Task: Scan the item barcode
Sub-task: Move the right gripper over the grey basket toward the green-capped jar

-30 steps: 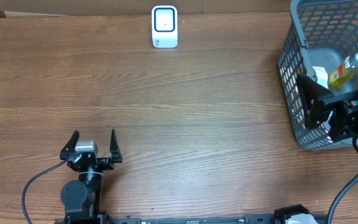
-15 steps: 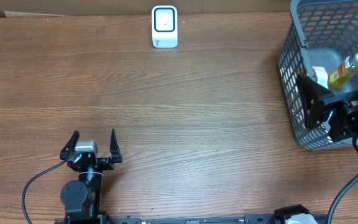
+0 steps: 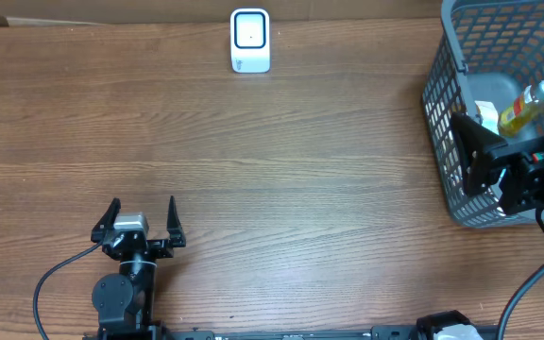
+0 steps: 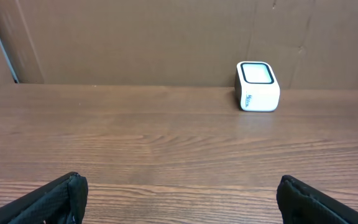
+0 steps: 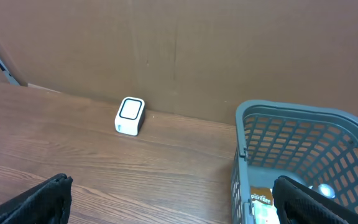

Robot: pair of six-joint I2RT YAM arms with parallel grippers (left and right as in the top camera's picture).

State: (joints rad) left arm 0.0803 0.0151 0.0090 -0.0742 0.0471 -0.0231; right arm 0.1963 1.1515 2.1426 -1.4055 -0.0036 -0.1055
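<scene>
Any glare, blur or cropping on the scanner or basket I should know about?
Overhead: even light, scanner sharp, no glare; basket cut by the right edge and partly under the right arm. Left wrist: scanner sharp, evenly lit. Right wrist: scanner small but clear; basket contents mostly cropped at the bottom.

— What table are you working at?

— You have a brown wooden table [image 3: 253, 142]. Its grain runs from the left edge to the right edge, with darker streaks here and there.

— And behind it?

— Along the table's far edge you face a plain brown board wall [image 4: 135, 37], matte like cardboard. A vertical seam [image 4: 252, 31] splits it toward the right side. By the far left corner, a thin pale strip [image 4: 5, 53] stands tilted against the wall.

— How is your light?

— Soft and even. You get a faint sheen on the wood toward the far edge, and shadows stay weak.
</scene>
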